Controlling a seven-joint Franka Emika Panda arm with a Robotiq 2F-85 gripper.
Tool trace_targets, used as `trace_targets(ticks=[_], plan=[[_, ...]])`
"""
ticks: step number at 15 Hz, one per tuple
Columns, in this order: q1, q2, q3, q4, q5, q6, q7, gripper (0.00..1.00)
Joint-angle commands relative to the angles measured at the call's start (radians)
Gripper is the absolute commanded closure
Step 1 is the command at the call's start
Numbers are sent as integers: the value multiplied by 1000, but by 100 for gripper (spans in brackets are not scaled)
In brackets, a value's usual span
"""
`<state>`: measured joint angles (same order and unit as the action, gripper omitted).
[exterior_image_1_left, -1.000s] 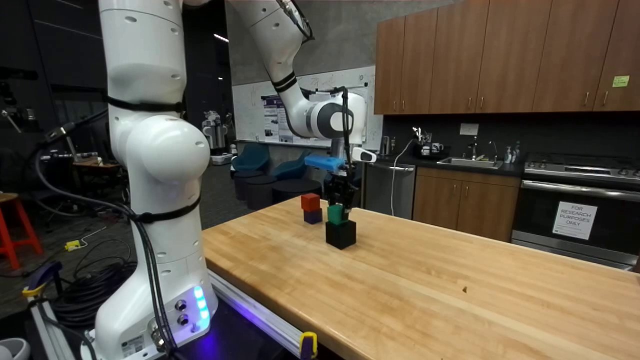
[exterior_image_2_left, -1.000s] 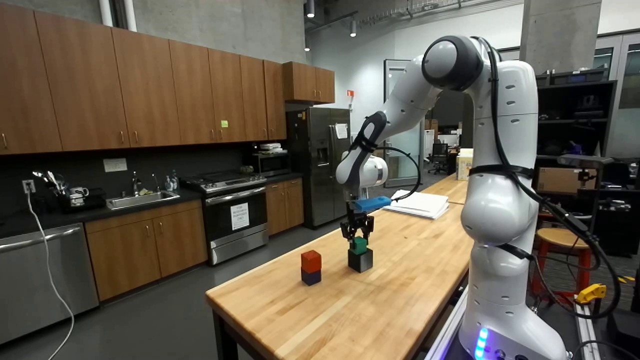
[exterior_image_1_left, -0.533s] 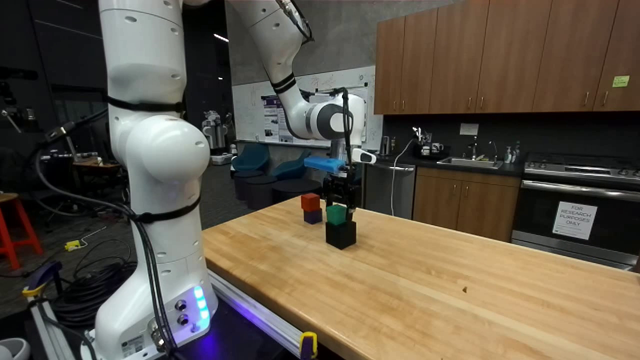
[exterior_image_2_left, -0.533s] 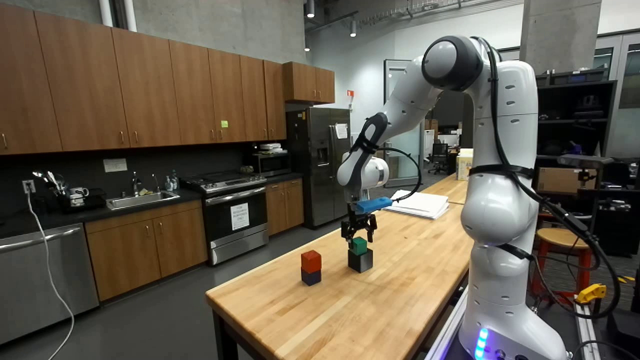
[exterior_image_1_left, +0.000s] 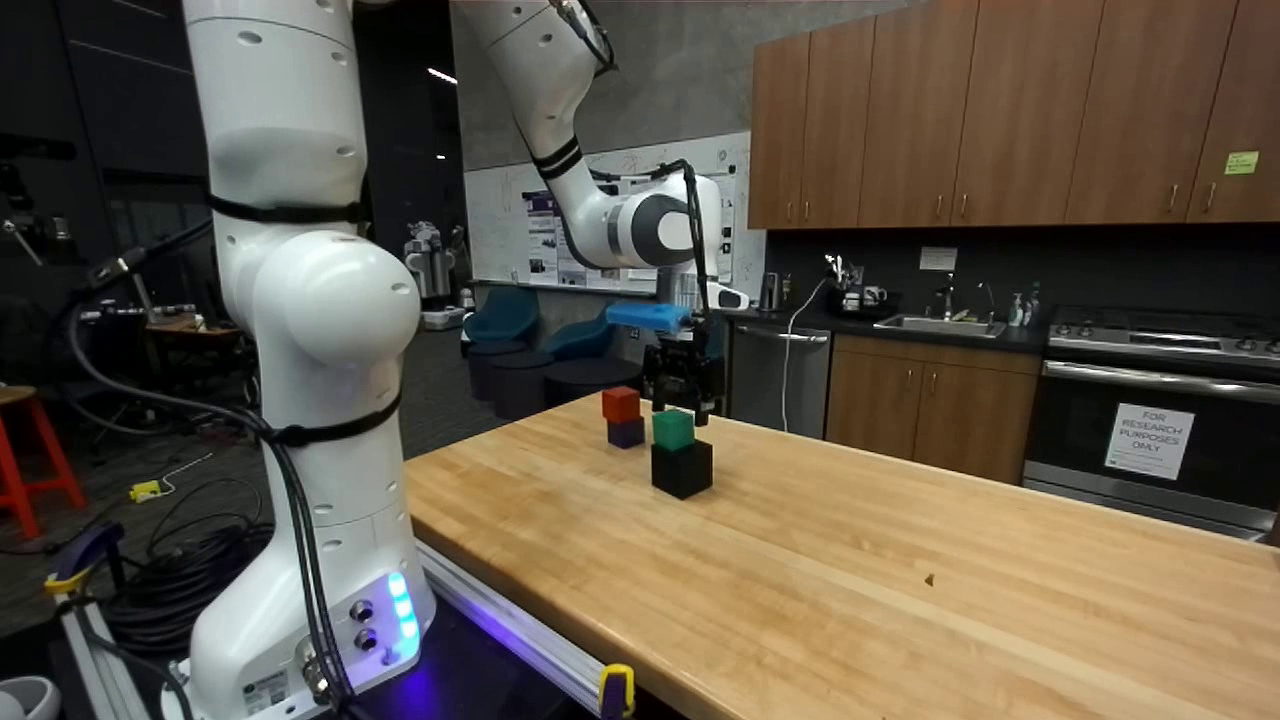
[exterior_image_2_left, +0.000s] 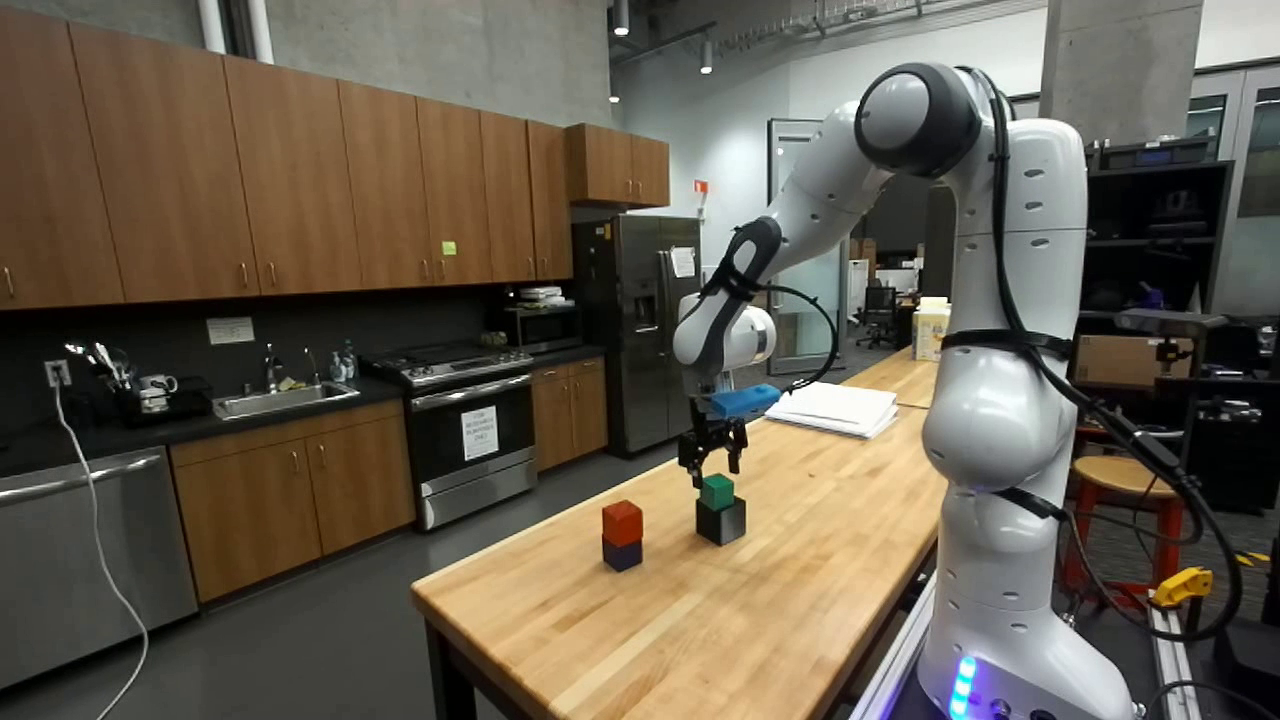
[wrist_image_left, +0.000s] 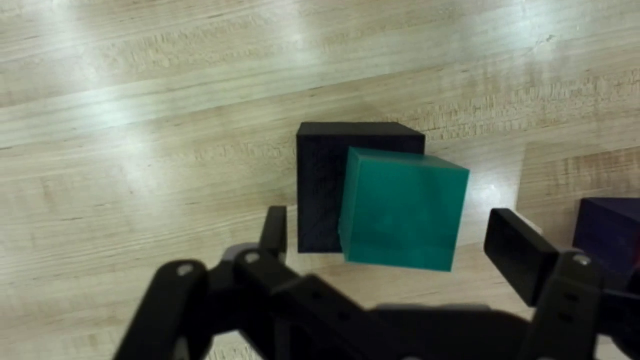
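Note:
A green cube (wrist_image_left: 407, 215) rests on a larger black block (wrist_image_left: 320, 200), turned slightly against it and off-centre in the wrist view. My gripper (wrist_image_left: 389, 225) is open, one finger on either side of the cube with gaps showing. In both exterior views the fingertips hover close above the green cube (exterior_image_1_left: 673, 429), touching nothing that I can see. The black block (exterior_image_2_left: 722, 522) sits on the wooden table. Beside it stands a second stack, a red cube (exterior_image_2_left: 622, 522) on a dark purple cube (exterior_image_2_left: 622, 555); part of the purple cube (wrist_image_left: 605, 230) shows at the wrist view's right edge.
The wooden table (exterior_image_1_left: 850, 560) bears a small dark speck (exterior_image_1_left: 930, 579). Farther along it lie a stack of white papers (exterior_image_2_left: 835, 408) and a pale carton (exterior_image_2_left: 930, 328). A yellow clamp (exterior_image_1_left: 617, 690) sits by the rail at the table's edge.
The jaws have spread away from the green cube, and the gripper has risen above it. The cube stays on the black block; the red and purple stack has not moved.

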<state>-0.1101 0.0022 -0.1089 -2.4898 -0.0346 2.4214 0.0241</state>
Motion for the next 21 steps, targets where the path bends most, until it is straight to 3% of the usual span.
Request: trace_targets(ticks=[1, 21], plan=[[5, -58, 6, -10, -31, -31, 2, 0], [95, -202, 108, -29, -48, -119, -5, 0]])
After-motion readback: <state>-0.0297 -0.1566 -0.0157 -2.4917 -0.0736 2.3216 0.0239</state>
